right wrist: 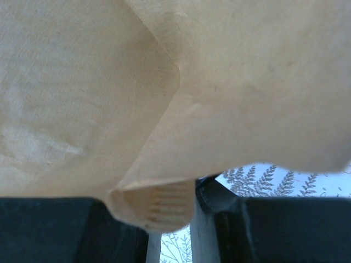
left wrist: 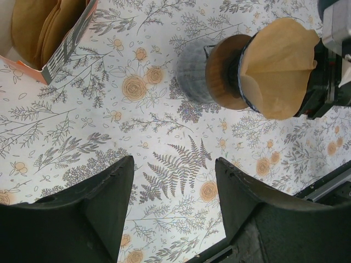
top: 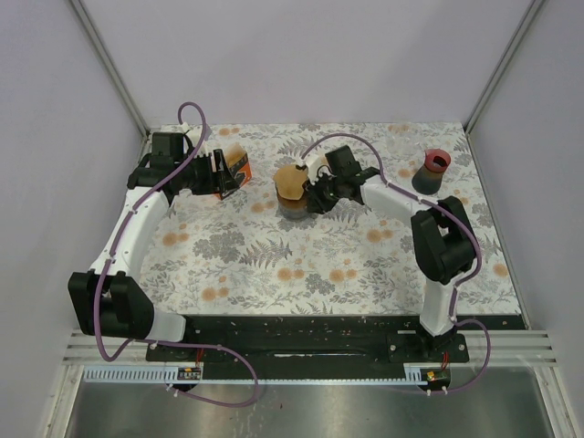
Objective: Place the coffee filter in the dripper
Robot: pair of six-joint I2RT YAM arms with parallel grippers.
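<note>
At the dripper [top: 294,203] | coffee filter [left wrist: 277,68] partly in its mouth, rim pinched in nearly closed right gripper [top: 316,193] | left gripper [left wrist: 175,203] left of dripper, wide apart, empty | risk: paper clinging on release, tugging the filter crooked or out

In your right wrist view the brown paper coffee filter [right wrist: 164,82] sits so close that it blurs and fills most of the picture; the fingertips of the right end effector [right wrist: 170,230] show at the bottom and pinch its edge. Your left wrist view's edge crops the orange cardboard box [left wrist: 68,46].
</note>
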